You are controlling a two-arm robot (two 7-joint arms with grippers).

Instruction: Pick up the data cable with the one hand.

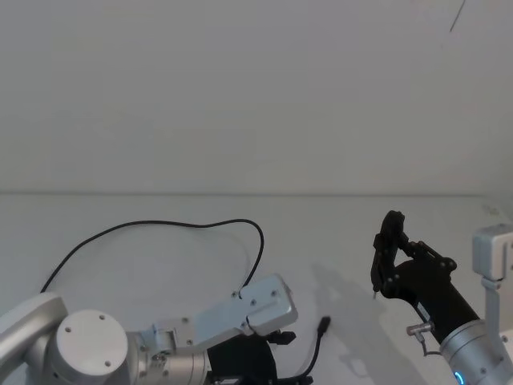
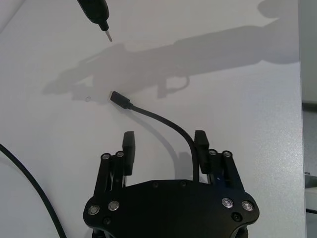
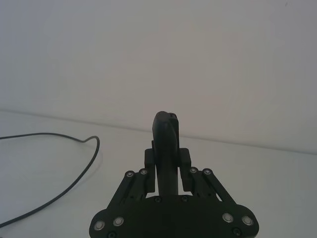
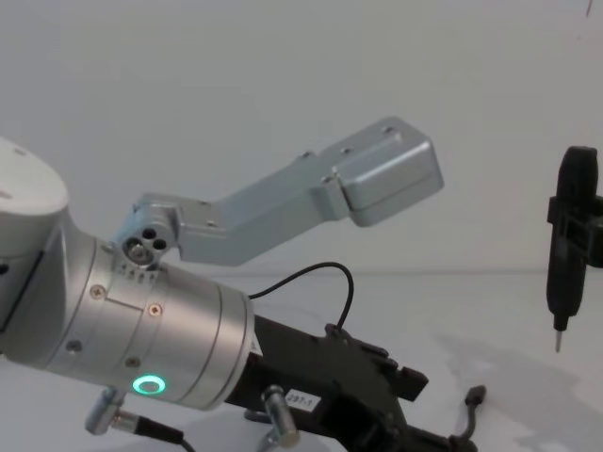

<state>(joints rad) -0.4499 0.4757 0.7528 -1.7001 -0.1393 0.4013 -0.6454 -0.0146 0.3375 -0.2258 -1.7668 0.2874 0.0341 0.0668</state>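
The data cable [image 2: 158, 118] lies on the white tabletop [image 2: 247, 124]. Its small dark plug [image 2: 119, 98] rests flat just ahead of the left claw [image 2: 165, 136]. From the plug the cord curves back between the claw's two fingers, close along the inner side of one finger [image 2: 200, 144], and passes under the claw's black body. Whether the cord touches that finger cannot be told. The fingers stand apart and grip nothing. In the head view the rest of the cable sweeps in a wide loop over the tabletop on the robot's left. The left arm reaches low over the surface, and a green ring light [image 4: 147, 384] glows on its silver wrist.

On the robot's right, the right claw [image 3: 167, 158] is raised above the tabletop, its fingers clamped on a slim black pen-like tool [image 3: 166, 134]. The tool hangs upright with its pointed tip [image 4: 558, 347] aimed downward, clear of the surface and apart from the plug.
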